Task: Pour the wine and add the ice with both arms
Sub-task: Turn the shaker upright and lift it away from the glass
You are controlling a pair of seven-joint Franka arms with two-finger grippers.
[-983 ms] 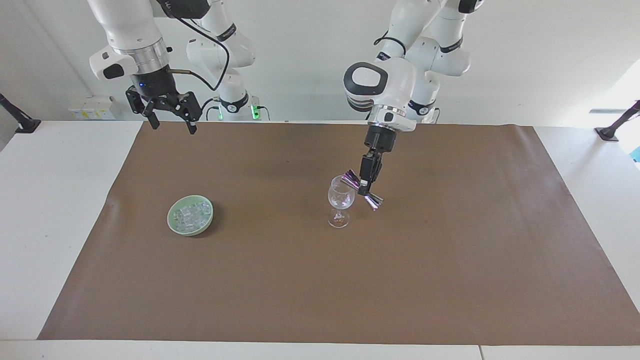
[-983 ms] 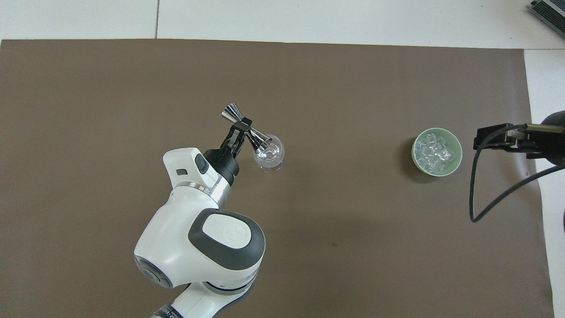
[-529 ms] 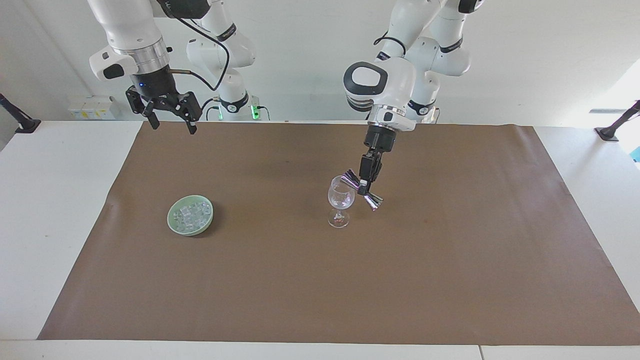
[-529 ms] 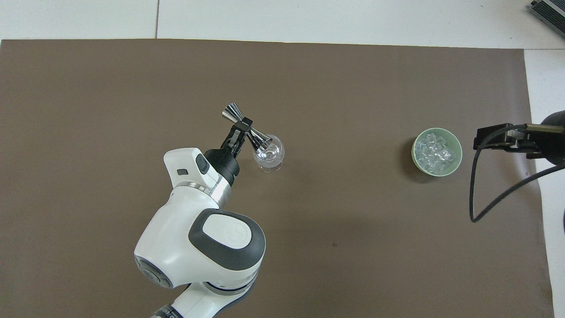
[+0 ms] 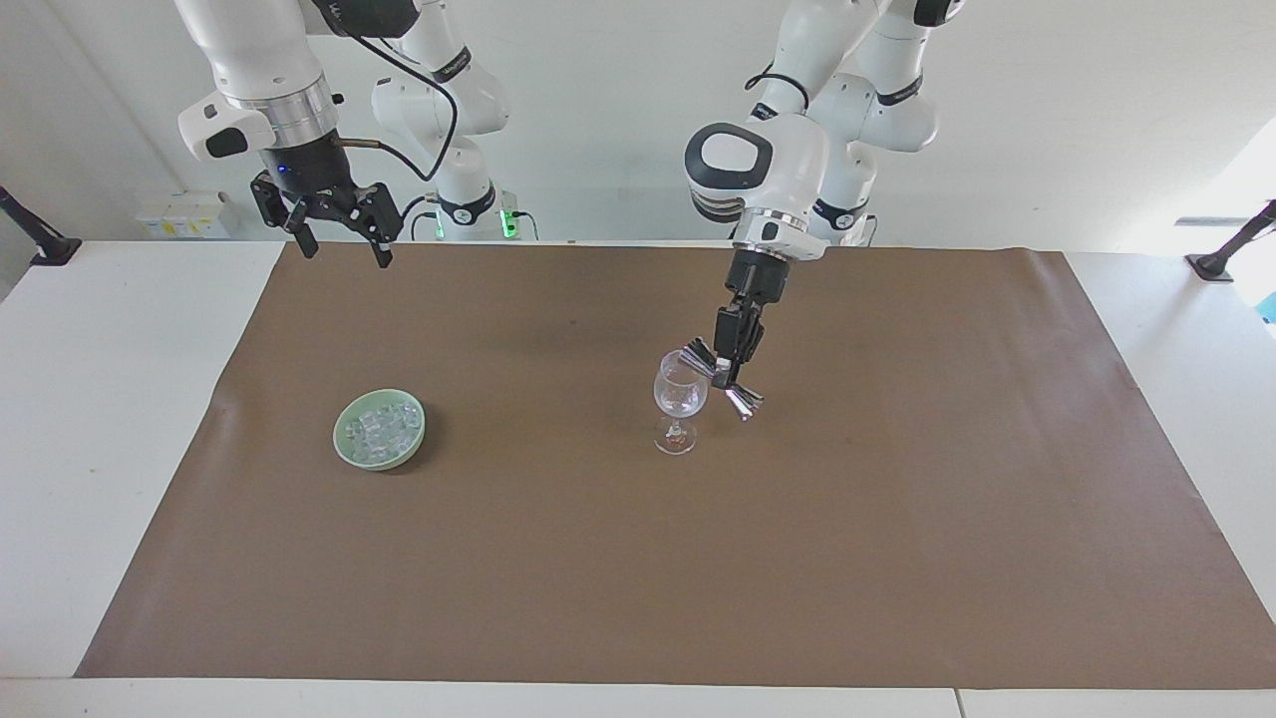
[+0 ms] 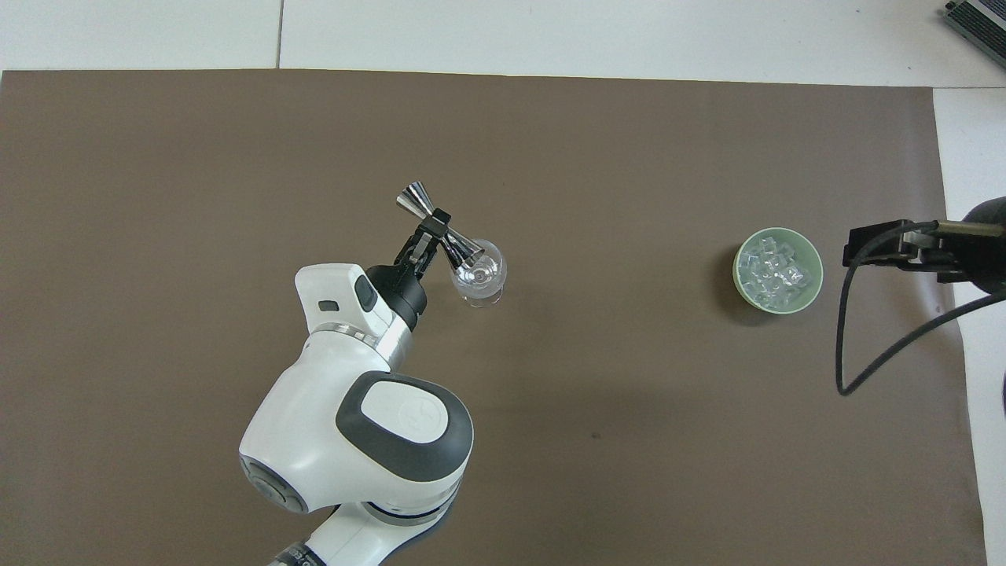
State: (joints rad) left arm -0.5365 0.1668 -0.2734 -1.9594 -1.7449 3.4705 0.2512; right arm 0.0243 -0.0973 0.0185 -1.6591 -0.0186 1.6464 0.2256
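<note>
Left end effector [image 5: 726, 377] is clenching a steel jigger [image 5: 722, 378] at its waist, tipping one cup over the wine glass [image 5: 681, 396] rim. Best keeping the tilt slow, lip inside the rim. Right end effector [image 5: 342, 235], released, is waiting above the bench edge; ice [image 5: 382, 427] is sitting in the green bowl [image 5: 344, 446] toward its end.

Brown mat [image 5: 897, 558], pale green bowl [image 5: 344, 451], clear ice [image 5: 380, 430], silver jigger [image 5: 743, 402].

No lettering, label or number is readable — not on any surface here.
</note>
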